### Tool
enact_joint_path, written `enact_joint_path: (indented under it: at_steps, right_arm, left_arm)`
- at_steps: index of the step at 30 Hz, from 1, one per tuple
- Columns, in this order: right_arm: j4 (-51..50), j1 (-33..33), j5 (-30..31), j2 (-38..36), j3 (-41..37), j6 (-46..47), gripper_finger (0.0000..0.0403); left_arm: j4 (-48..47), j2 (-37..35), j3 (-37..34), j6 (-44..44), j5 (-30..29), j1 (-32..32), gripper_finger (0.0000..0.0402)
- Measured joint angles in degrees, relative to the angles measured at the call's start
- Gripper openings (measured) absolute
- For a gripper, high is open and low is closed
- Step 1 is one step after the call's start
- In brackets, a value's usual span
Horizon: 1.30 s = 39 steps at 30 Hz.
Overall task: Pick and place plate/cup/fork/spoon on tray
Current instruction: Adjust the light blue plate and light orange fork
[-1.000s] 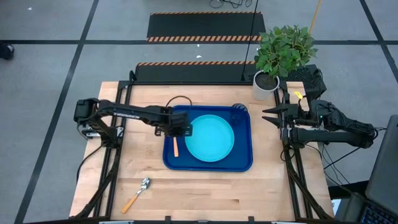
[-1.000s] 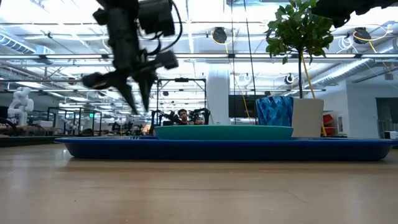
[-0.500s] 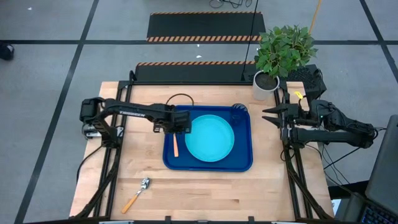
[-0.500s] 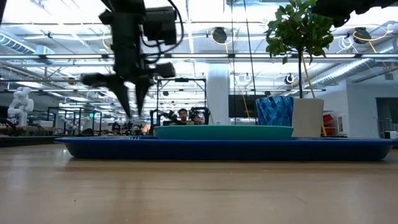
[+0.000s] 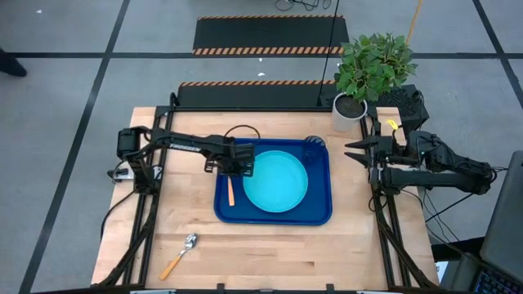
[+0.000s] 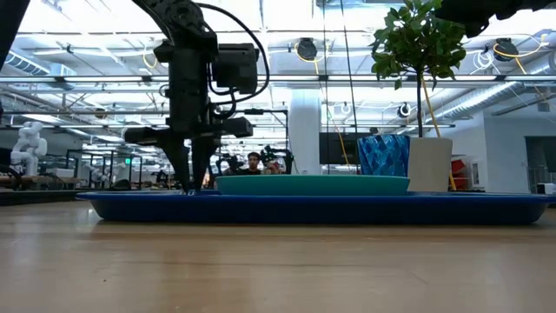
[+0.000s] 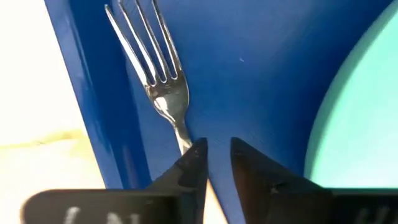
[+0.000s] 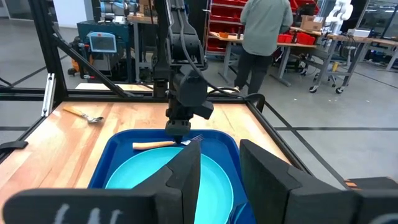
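Observation:
The dark blue tray lies mid-table. On it are the turquoise plate and, in its far right corner, the dark blue cup. The fork lies in the tray's left part, tines toward the far edge and orange handle toward the near edge. My left gripper stands upright over the fork with its tips down at the tray floor, nearly shut. The spoon lies on the table near the front left. My right gripper waits open beyond the tray's right edge. My left gripper has the fork under its left finger where the metal neck meets the handle. The fingers come from above, pointing down, and lie across the fork. The fork lies level along the tray floor, tines ahead of the fingers.
A white pot with a green plant stands at the table's far right corner, close to the cup. Bare wood lies left of and in front of the tray. A person stands in the room beyond the table.
My left gripper has gone down to the tray floor and come from a tilt to upright. The fork's handle shows at the same place in the tray's left part.

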Motion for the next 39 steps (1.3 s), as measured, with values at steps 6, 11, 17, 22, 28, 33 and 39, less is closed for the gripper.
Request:
enact_joint_path:
  at_steps: [6, 11, 17, 22, 28, 33, 39]
  right_arm:
    - [0.0, 0.0, 0.0, 0.0, 0.0, 0.0, 0.0106]
    - [0.0, 0.0, 0.0, 0.0, 0.0, 0.2, 0.0106]
    - [0.0, 0.0, 0.0, 0.0, 0.0, 0.2, 0.0106]
    - [-0.1, 0.0, 0.0, 0.0, 0.0, 0.2, 0.0106]
    - [-0.1, 0.0, 0.0, 0.0, 0.0, 0.1, 0.0106]
    - [-0.1, 0.0, 0.0, 0.0, 0.0, 0.1, 0.0106]
    - [-0.1, 0.0, 0.0, 0.0, 0.0, 0.0, 0.0106]
  left_arm:
    - [0.9, 0.0, 0.0, 0.6, 0.0, -0.1, 0.0008]
    - [1.4, 0.0, 0.0, 0.4, 0.0, -0.3, 0.0004]
    - [3.4, 0.0, 0.0, 0.3, 0.0, -0.4, 0.0003]
    - [4.2, 0.0, 0.0, 0.5, 0.1, -0.5, 0.0002]
    - [4.7, 0.0, 0.0, 1.5, 0.4, -1.4, 0.0002]
    - [5.1, 0.0, 0.0, 1.5, 0.4, -2.0, 0.0001]
    - [8.2, 0.0, 0.0, 1.8, 0.4, -2.8, 0.0001]
